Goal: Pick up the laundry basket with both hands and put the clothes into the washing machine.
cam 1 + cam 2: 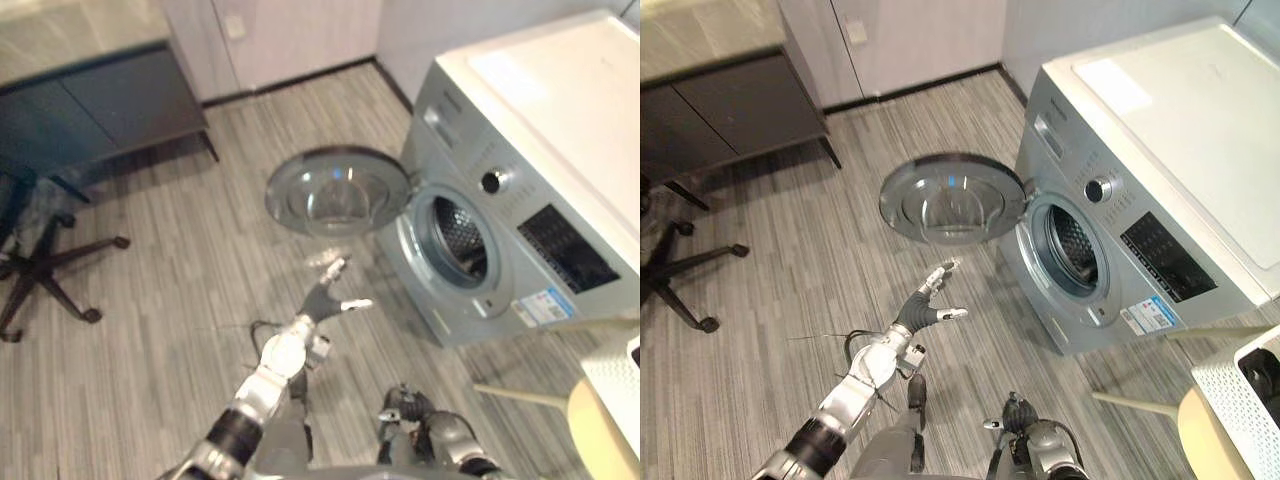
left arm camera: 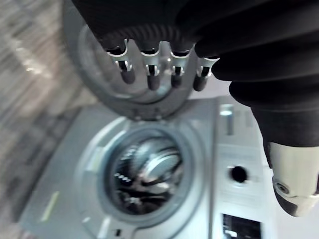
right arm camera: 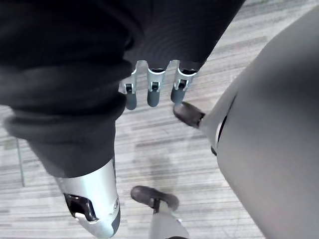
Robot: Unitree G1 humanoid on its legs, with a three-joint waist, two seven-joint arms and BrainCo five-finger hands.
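Note:
The grey washing machine (image 1: 520,190) stands at the right with its round door (image 1: 335,190) swung wide open toward the left. Its drum (image 2: 144,174) looks like bare metal inside. My left hand (image 1: 920,310) is stretched out over the floor just below the door, with its fingers (image 2: 149,74) straight, open and holding nothing. My right hand (image 1: 402,410) hangs low by my body, fingers (image 3: 152,92) relaxed and empty. A white perforated laundry basket (image 1: 1240,395) sits at the far right edge, with something dark inside, well away from both hands.
A pale round wooden seat (image 1: 600,435) with slim legs stands under the basket. A dark cabinet (image 1: 90,100) lines the back left wall, and an office chair base (image 1: 40,270) stands on the striped grey floor (image 1: 200,290) at the left.

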